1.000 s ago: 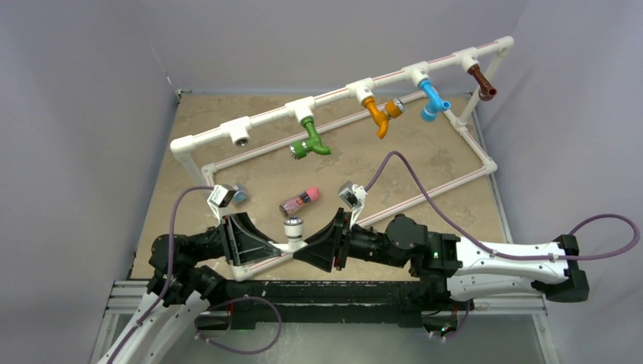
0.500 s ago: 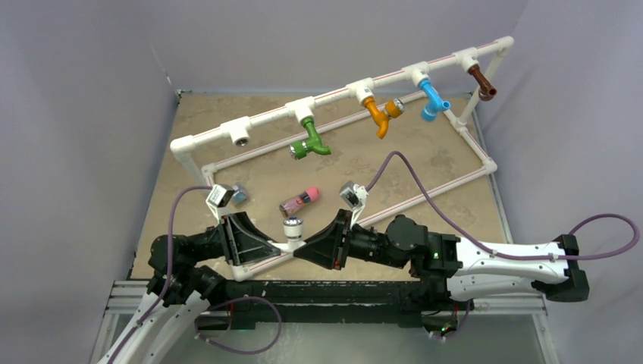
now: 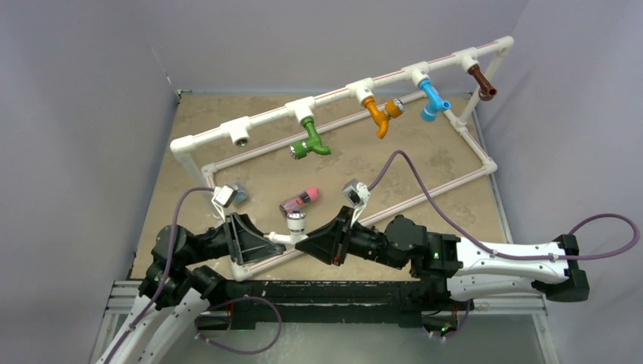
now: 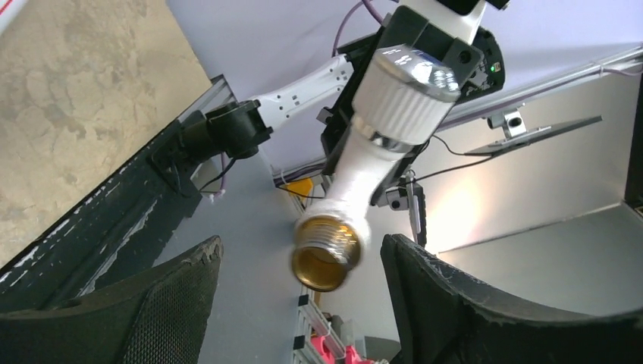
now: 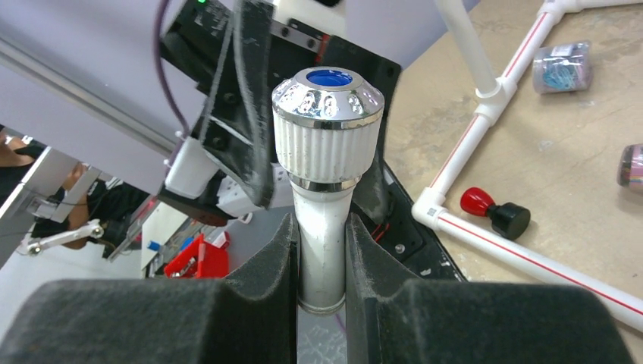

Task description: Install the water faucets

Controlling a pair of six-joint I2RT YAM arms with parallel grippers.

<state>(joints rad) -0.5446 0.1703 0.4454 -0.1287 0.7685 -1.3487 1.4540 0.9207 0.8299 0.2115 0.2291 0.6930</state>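
A white faucet with a ribbed knob is held high above the near part of the table between both grippers. My right gripper is shut on its white body, with the knob standing above the fingers. My left gripper is open, and the faucet's brass threaded end hangs between its spread jaws without touching them. Green, orange, blue and brown faucets sit on the white pipe frame. One T-fitting at the frame's left has an open socket.
A pink-capped cylinder lies on the sandy table in front of the frame. A small bluish roll lies to its left. The right wrist view shows a red-and-black knob beside the near frame pipe.
The two grippers and the white faucet between them have shifted slightly. The left arm has moved a little.
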